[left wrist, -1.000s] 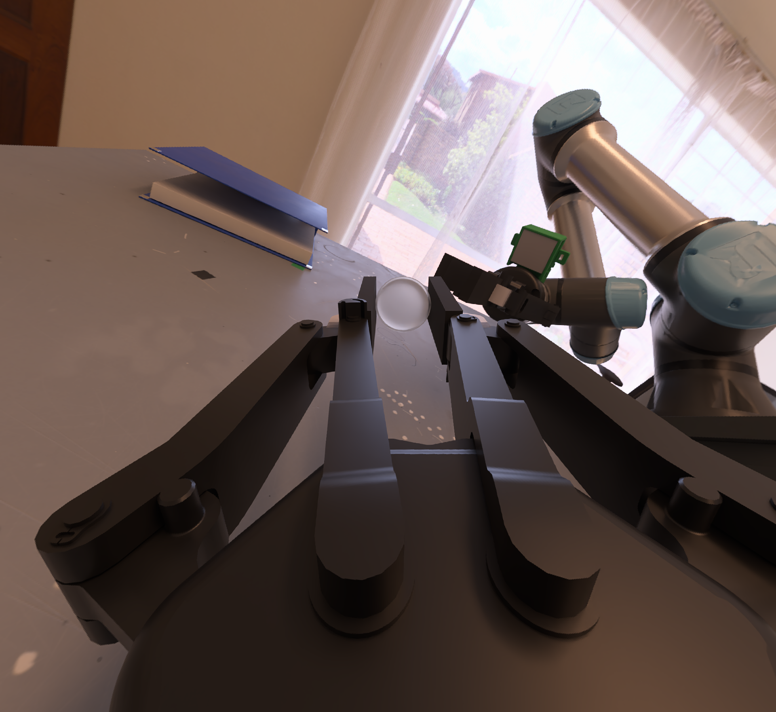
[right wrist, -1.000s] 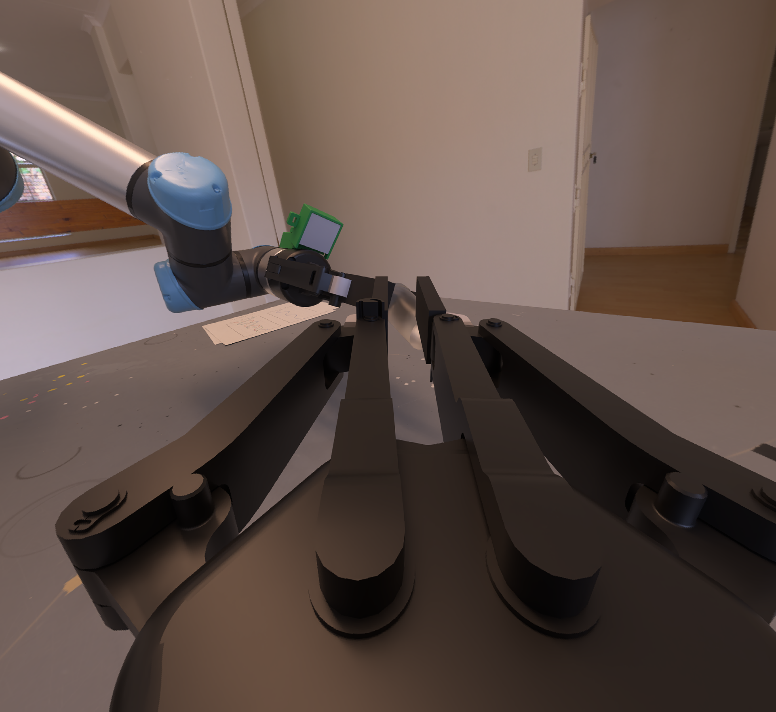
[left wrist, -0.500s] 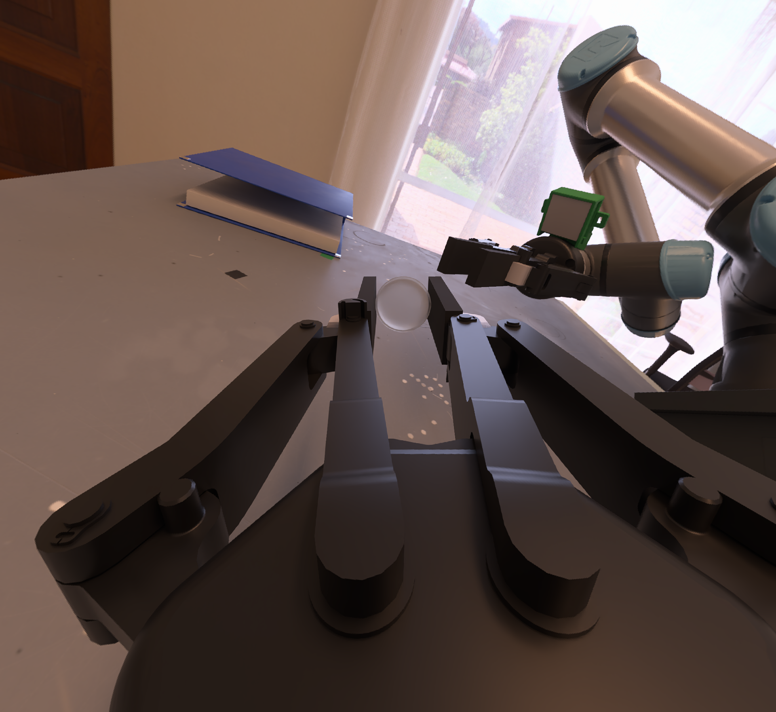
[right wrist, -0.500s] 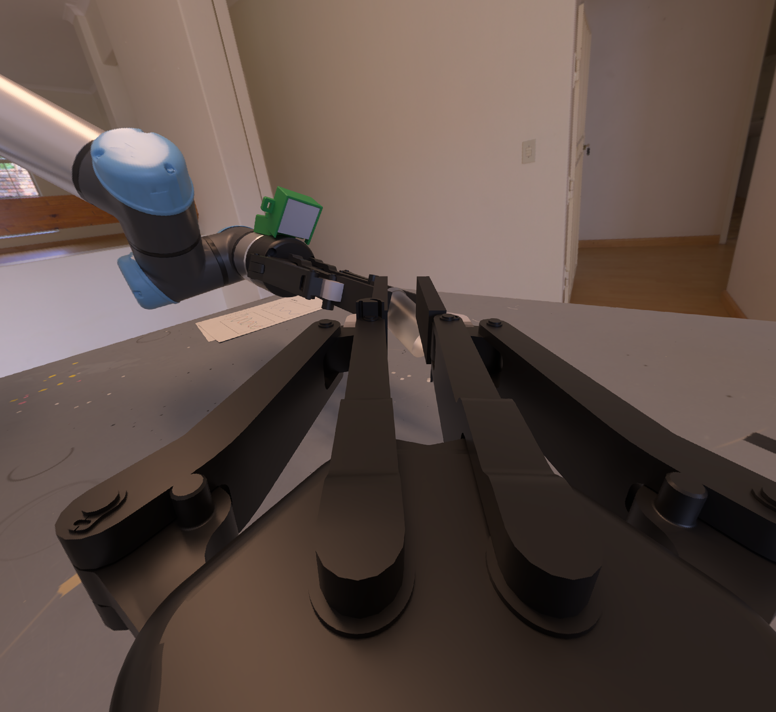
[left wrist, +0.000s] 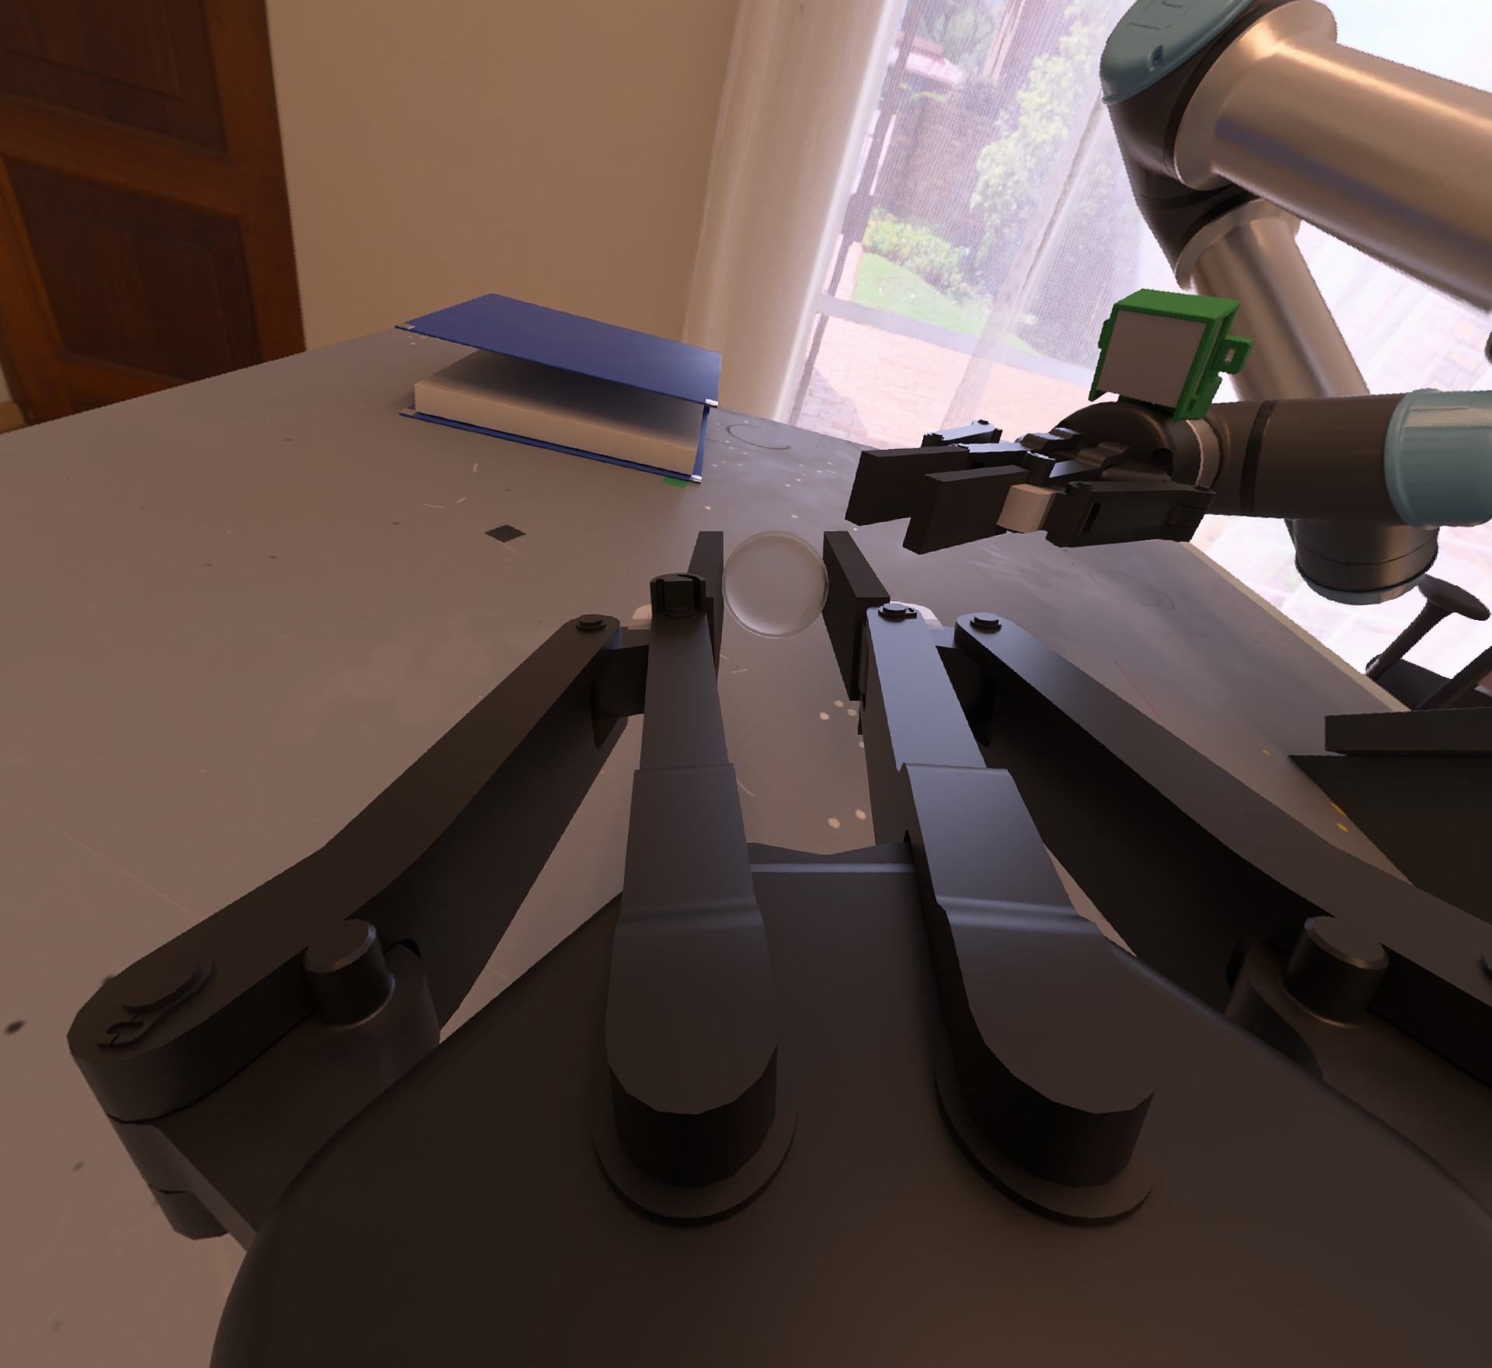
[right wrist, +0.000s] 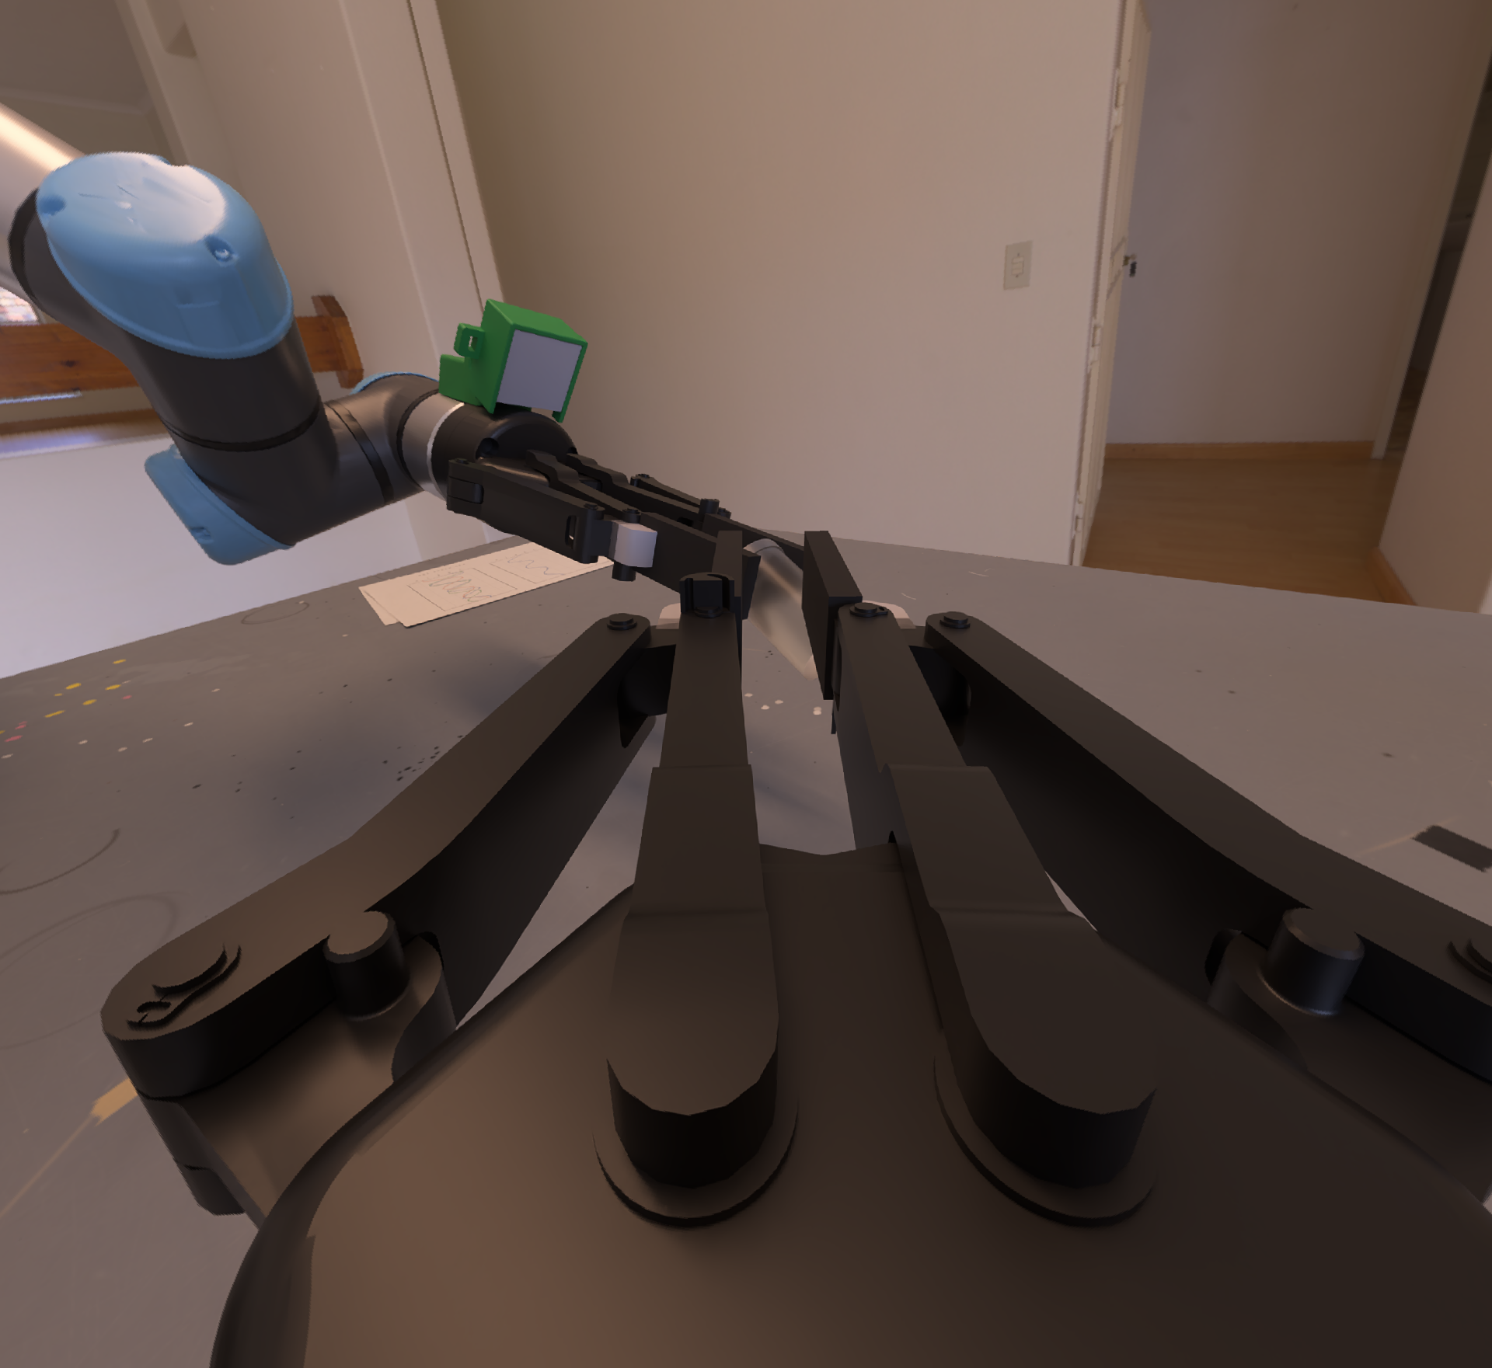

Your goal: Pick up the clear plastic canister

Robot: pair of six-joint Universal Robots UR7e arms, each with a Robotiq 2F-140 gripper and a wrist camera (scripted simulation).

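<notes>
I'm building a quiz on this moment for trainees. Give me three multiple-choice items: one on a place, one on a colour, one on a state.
1. Where does the blue book lie?
A. on the table, beyond the left gripper
B. on the floor
C. in the right gripper

2. What colour is the block on the right arm's wrist?
A. red
B. green
C. yellow

3. What is the state of the clear canister?
A. lying loose on the book
B. standing beside the paper sheet
C. clamped between the left gripper's fingers

Key:
1 A, the book rests on the far part of the tabletop near the window.
2 B, its housing is green with a grey face.
3 C, both pads press against its round sides.
</notes>
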